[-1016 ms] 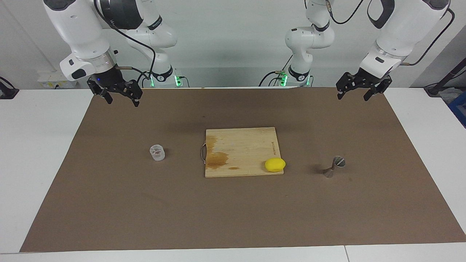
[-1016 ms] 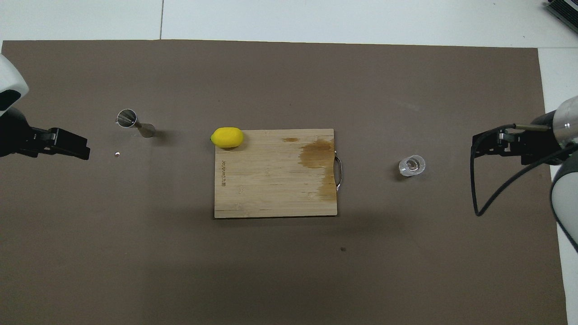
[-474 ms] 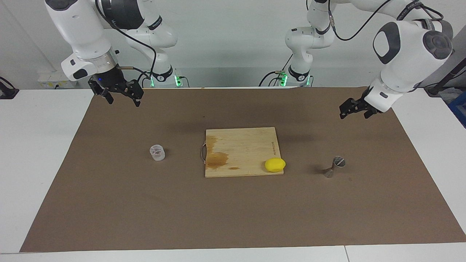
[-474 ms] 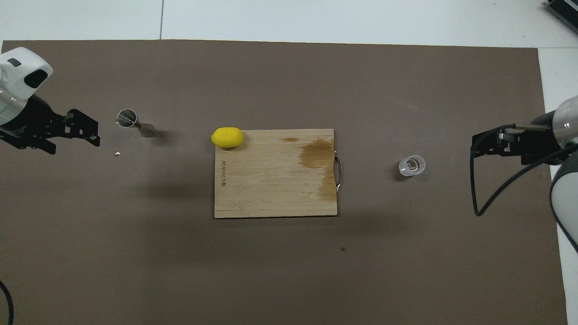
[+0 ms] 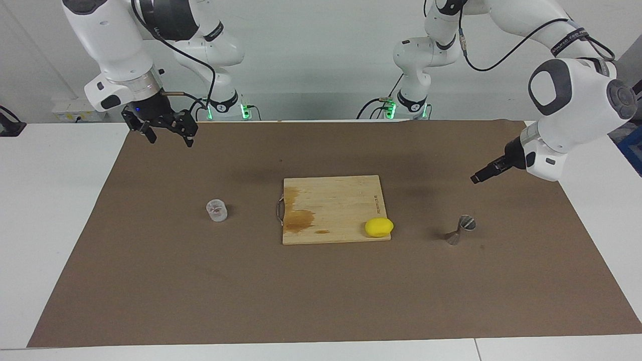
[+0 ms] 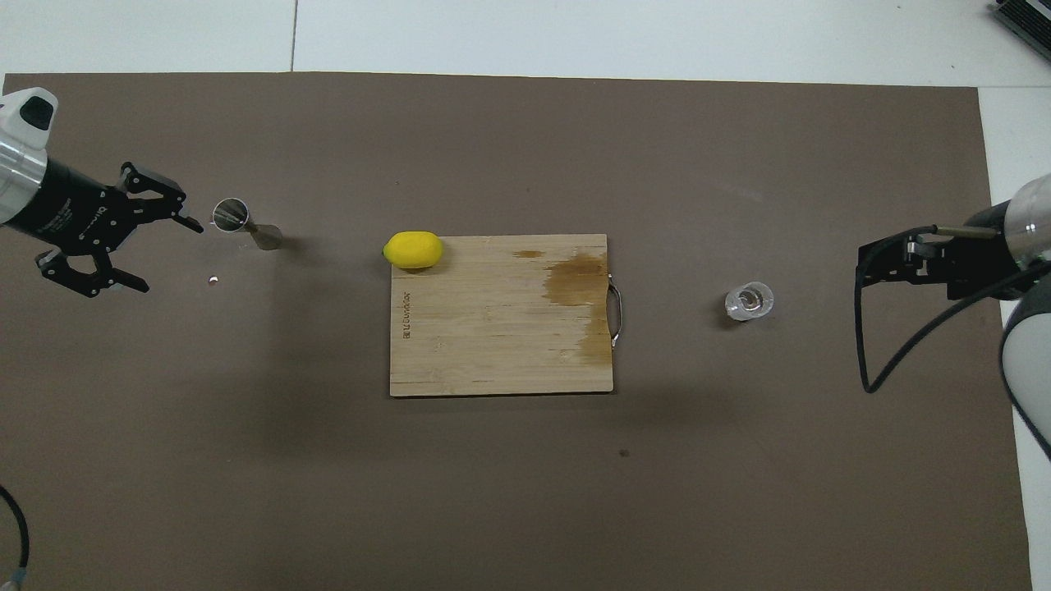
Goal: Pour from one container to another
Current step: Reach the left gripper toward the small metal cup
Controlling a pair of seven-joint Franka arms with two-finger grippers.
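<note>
Here's the board (image 5: 333, 208) in the middle of the brown mat (image 5: 321, 301) that covers the surface, and everything else sits around it. A lemon (image 5: 378, 227) rests on the board's corner farthest from the robots, toward the left arm's end. The cup (image 5: 216, 210), clear and upright, stands on the mat beside the board's handle end, toward the right arm's end of the surface, well apart from the board. The jigger (image 5: 460, 229) is on the mat off the board's lemon end, toward the left arm's end, standing upright with its open mouth showing. The left tool (image 6: 131, 254) hangs in the air off that same end of the board, pointing mostly down, tilted a little, fingers (image 6: 176, 215) spread wide with nothing between them; from above one fingertip appears just beside the jigger's mouth, but from across the surface the tool is clearly raised above the mat and apart from it. The right tool (image 5: 168, 136) waits up in the air over the right arm's end of the mat, well apart from the cup, its fingers parted and empty. A tiny pale speck (image 6: 213, 280) lies on the mat near the jigger.
</note>
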